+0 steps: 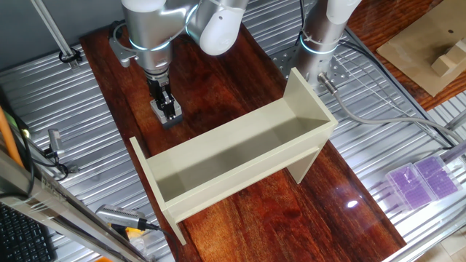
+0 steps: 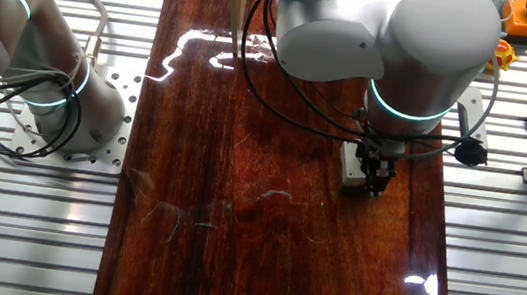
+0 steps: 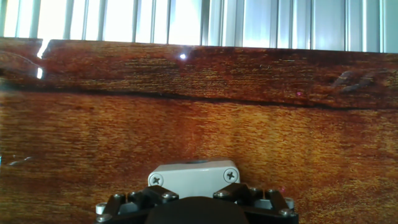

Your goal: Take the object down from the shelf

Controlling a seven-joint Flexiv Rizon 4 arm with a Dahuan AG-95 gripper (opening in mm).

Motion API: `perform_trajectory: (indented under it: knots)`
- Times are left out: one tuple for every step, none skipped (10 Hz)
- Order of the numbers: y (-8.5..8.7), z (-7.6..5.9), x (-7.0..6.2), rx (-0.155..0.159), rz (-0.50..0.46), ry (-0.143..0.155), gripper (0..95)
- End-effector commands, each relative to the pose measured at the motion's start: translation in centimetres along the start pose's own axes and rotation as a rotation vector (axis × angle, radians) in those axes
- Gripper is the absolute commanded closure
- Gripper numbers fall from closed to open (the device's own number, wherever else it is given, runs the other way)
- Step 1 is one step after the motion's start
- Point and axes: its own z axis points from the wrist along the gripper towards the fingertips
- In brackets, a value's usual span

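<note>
The small grey box (image 1: 172, 118) rests on the dark wooden tabletop, off the shelf and behind its left end. It also shows in the other fixed view (image 2: 349, 164) and low in the hand view (image 3: 194, 177), where two screws mark its face. Its red button is hidden by the hand. My gripper (image 1: 167, 106) points straight down with a finger on each side of the box, closed on it; it also shows in the other fixed view (image 2: 376, 179). The long beige trough shelf (image 1: 240, 156) stands empty across the table.
A second arm's base (image 1: 320, 36) stands behind the shelf's right end and shows in the other fixed view (image 2: 49, 91). Purple cases (image 1: 422, 182) and tan wooden blocks (image 1: 445, 62) lie to the right. Tools (image 1: 124, 218) lie front left.
</note>
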Motion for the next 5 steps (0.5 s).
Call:
perform_trajectory:
  knots:
    - [0.0, 0.19, 0.0, -0.015, -0.032, -0.012, 76.0]
    - [0.0, 0.19, 0.0, -0.016, -0.032, -0.01, 19.0]
    - [0.0, 0.17, 0.0, -0.017, -0.035, -0.011, 19.0]
    - [0.0, 0.16, 0.0, -0.016, -0.037, -0.011, 19.0]
    - [0.0, 0.15, 0.0, -0.016, -0.038, -0.011, 19.0]
